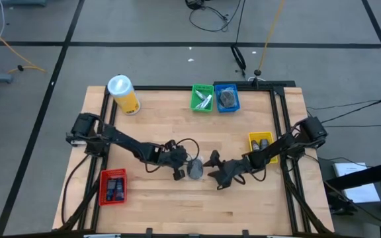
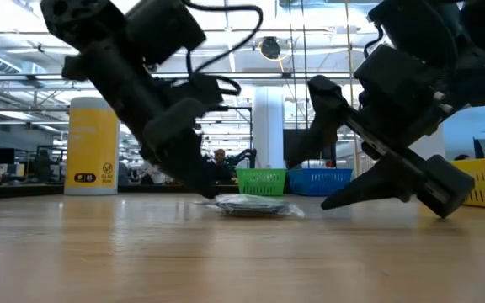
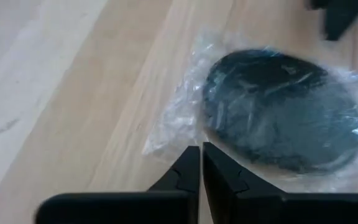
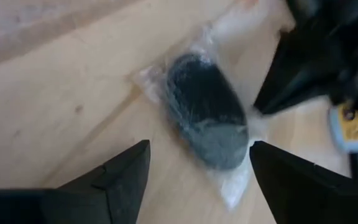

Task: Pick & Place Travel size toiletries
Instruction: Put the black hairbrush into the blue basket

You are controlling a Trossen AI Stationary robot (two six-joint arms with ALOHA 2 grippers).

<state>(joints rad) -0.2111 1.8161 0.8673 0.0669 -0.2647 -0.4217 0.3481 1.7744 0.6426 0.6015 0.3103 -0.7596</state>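
Note:
A round dark-grey disc in a clear wrapper point(image 1: 196, 169) lies flat on the wooden table near its middle. It also shows in the low view point(image 2: 251, 204), the left wrist view point(image 3: 278, 109) and the right wrist view point(image 4: 204, 115). My left gripper point(image 1: 182, 165) is shut, slanting down, with its tips point(image 3: 201, 152) at the wrapper's left edge. My right gripper point(image 1: 214, 172) is open just right of the disc. In the right wrist view point(image 4: 199, 149) its two fingers stand wide apart on either side of the disc's near end, without touching it. My left gripper's shut fingertips point(image 3: 191, 158) come slanting down from the table's left and stand at the edge of the clear wrapper point(image 3: 173, 140), low at the table top point(image 2: 210, 192). I cannot tell whether they touch or pinch the wrapper. The disc lies flat on the table.
A red tray point(image 1: 113, 187) with dark items stands at the near left and a yellow tray point(image 1: 261, 147) at the right. A green tray point(image 1: 202, 98) and a blue tray point(image 1: 227, 98) stand at the far edge. A tall yellow canister point(image 1: 124, 94) stands at the far left.

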